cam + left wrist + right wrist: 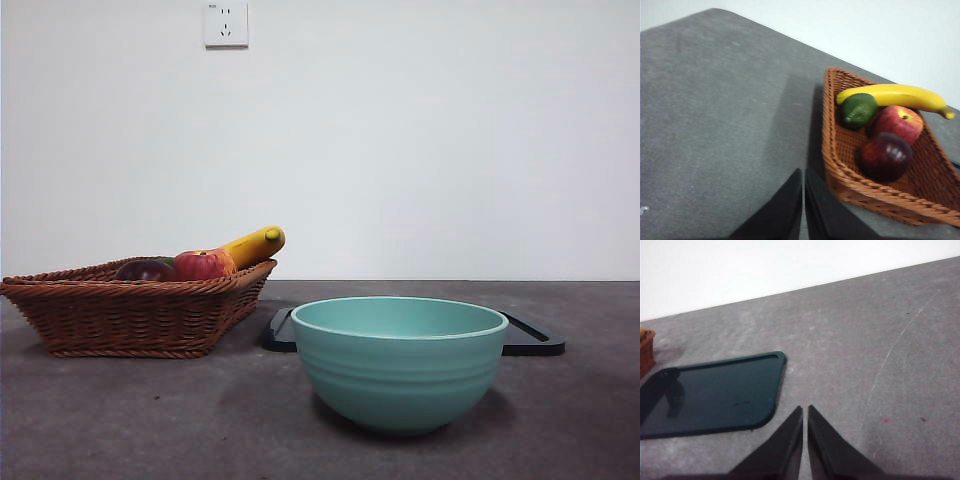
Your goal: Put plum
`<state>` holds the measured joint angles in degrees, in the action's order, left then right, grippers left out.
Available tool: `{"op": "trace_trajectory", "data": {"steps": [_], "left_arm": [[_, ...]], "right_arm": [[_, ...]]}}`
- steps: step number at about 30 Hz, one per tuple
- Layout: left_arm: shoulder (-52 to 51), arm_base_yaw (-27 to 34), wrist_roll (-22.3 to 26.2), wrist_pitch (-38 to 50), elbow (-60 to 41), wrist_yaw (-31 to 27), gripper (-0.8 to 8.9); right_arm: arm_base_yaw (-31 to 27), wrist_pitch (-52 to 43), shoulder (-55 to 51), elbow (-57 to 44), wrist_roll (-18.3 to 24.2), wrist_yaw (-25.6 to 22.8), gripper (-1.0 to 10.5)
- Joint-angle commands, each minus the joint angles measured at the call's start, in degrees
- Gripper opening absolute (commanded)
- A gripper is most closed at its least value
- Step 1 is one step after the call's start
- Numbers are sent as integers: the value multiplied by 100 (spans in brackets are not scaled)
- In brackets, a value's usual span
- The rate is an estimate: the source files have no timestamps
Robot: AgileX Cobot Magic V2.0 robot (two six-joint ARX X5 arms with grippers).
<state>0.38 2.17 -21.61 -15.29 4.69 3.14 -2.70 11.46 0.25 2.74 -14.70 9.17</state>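
Note:
The dark maroon plum (885, 156) lies in the wicker basket (840, 172), beside a red-and-yellow apple (897, 123), a green fruit (859, 110) and a banana (895, 95). From the front, the plum (143, 270) peeks over the basket (130, 312) rim at the left. My left gripper (804, 172) is shut and hangs above the bare table just outside the basket's wall, holding nothing. Out over the grey table, my right gripper (805, 410) is shut too, close to a corner of the dark tray (710, 395).
A teal bowl (400, 362) stands near the front, middle of the table. Behind it lies the flat black tray (530, 338). The apple (202, 264) and banana (252, 245) rise above the basket rim. A white wall closes the back.

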Motion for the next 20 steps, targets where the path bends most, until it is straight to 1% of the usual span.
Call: {"op": "trace_trajectory", "data": {"steps": [1,5,9,11,13,16,20], "left_arm": [[35,7,-61,-74,337,31,8],[199,7,-57,-313,785,111,8],[544,7,-22,-483,1237,474,8],[804,7,44,-586,1478,728,8],[1110,4,173,-697,1709,1014,8],[1613,4,435,-905,2092,1528,8],[2389,-22,894,-1346,2717,2210,8]], "right_arm": [[-13,44,2,319,-144,-4,8],[-11,400,63,802,-146,0,8],[-9,887,341,1449,-142,90,8],[-7,1137,590,1812,-114,275,8],[-7,1412,892,2159,0,455,8],[-7,1851,1443,2688,214,789,8],[-4,2439,2321,3425,483,1370,8]]}}
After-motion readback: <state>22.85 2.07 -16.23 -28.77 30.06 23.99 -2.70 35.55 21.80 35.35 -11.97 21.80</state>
